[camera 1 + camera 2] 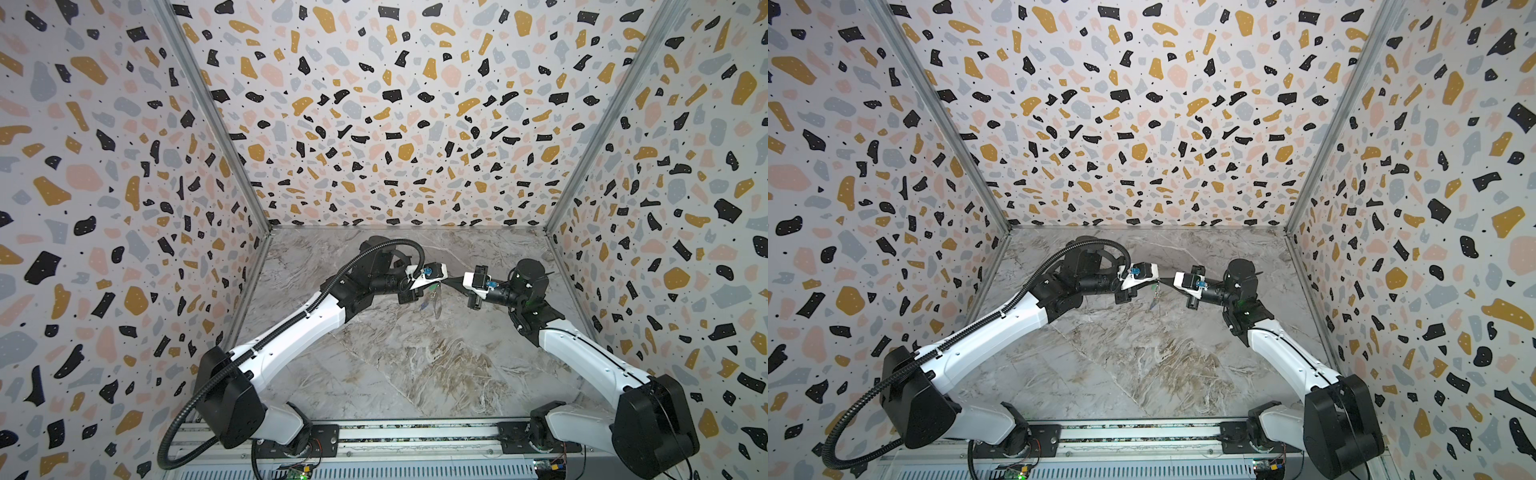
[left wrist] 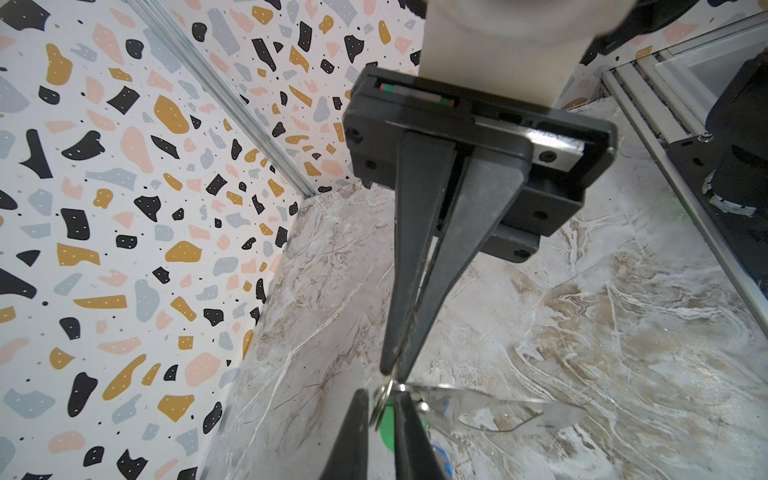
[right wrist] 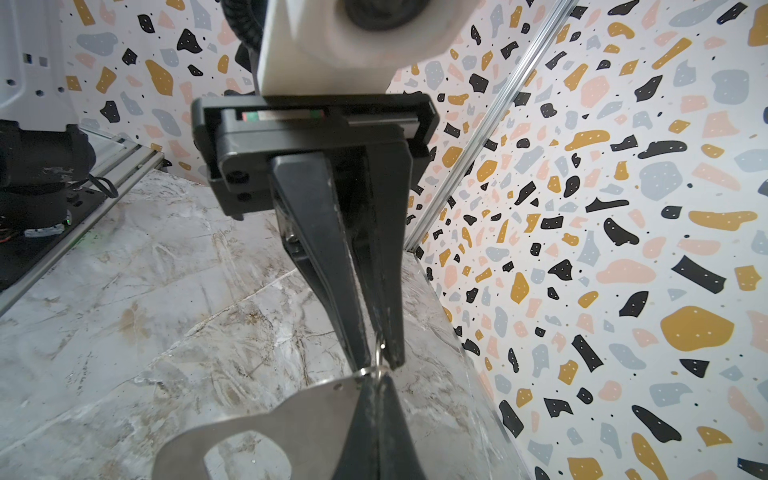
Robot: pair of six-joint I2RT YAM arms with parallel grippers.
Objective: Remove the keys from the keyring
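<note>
Both grippers meet in mid-air above the marble table [image 1: 395, 374]. The keyring's flat grey tab [image 3: 249, 424] with its oval cut-out hangs from a thin wire ring [image 2: 379, 405]. My right gripper [image 3: 376, 380] is shut on that ring where the tab's end joins it. My left gripper [image 2: 381, 397] has its fingers close on either side of the same ring, not yet pinching it. The keys hang on the ring. Their green tag [image 2: 388, 430] and blue tag [image 2: 442, 457] show behind the left fingers. In both top views the cluster is small and blurred, between the left gripper [image 1: 435, 286] and the right gripper [image 1: 446, 284].
Terrazzo-patterned walls [image 1: 395, 124] close the table in on three sides. An aluminium rail [image 1: 374, 436] carrying both arm bases runs along the front edge. Nothing else lies on the table.
</note>
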